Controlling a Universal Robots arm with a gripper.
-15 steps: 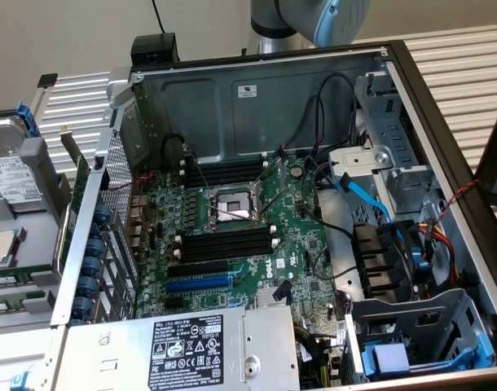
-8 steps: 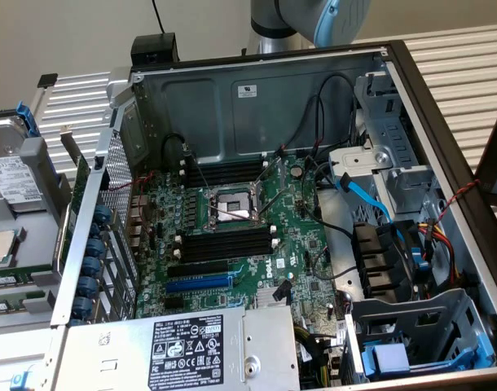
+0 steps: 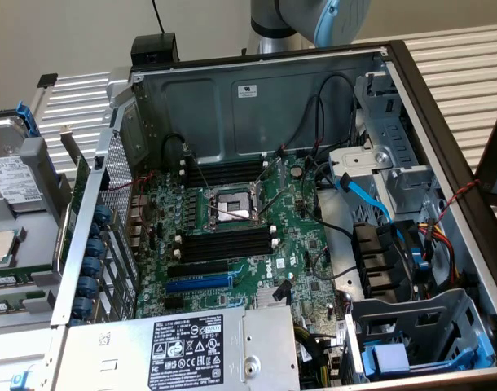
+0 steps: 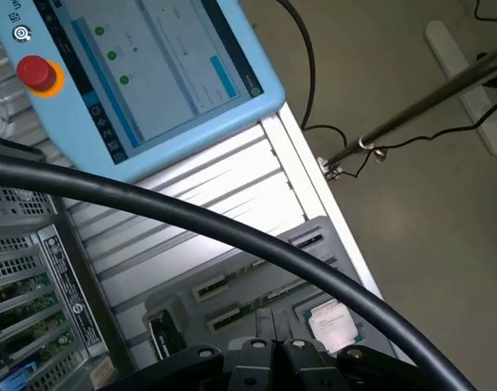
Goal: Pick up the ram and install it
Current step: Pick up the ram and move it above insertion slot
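open computer case (image 3: 257, 98) with its motherboard (image 3: 297, 244) exposed, outside it a grey parts tray (image 4: 265, 265) where the ram (image 4: 248, 309) lies slotted beside a cpu chip (image 4: 334, 322), the gripper (image 4: 273, 319) still well away from the ram, fingers pressed together and holding nothing

arm (image 3: 301, 12) in exterior view: silver-grey tubular link, rounded joint housing, light blue cap (image 3: 346, 18) on the joint end, darker band lower on the link near the case edge. smooth painted-metal look.

gripper (image 4: 273, 330) in wrist view: all matte black, symmetric linkage bars spreading to either side of centre, flat-faced links with rounded ends. round pivot bolts (image 4: 204, 353) at the link joints, heads slightly shiny.

thick black cable (image 4: 232, 228): smooth round jacket, faint glossy highlight along its length, one long curve across the wrist camera's field.
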